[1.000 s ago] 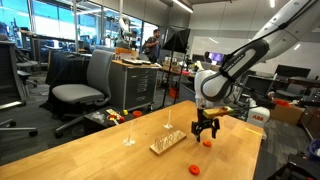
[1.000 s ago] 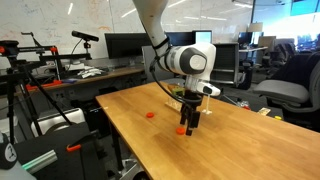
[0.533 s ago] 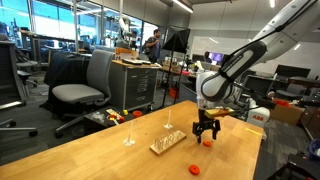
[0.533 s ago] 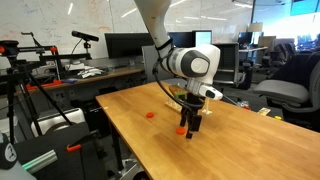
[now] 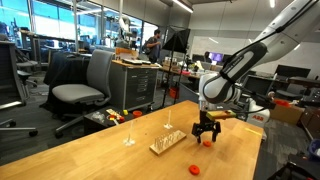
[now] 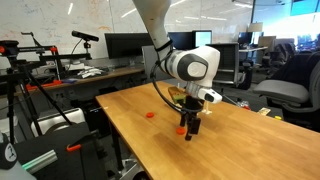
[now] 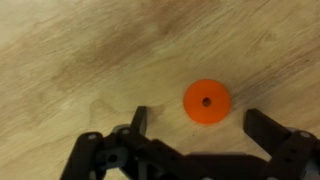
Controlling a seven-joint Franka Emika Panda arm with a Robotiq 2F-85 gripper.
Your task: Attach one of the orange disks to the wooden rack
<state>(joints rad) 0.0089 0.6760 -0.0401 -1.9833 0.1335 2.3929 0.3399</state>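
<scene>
Pale wood tabletop [image 7: 60, 50] in a busy office lab bears an orange disk [image 7: 207, 101], framed by the spread-wide claw [image 7: 198, 116].

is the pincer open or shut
Open. In the wrist view the pincer has its fingers apart, orange disk untouched between them.

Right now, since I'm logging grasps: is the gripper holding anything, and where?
Nothing held. The gripper has its jaws open; the disk lies untouched on the table.
</scene>
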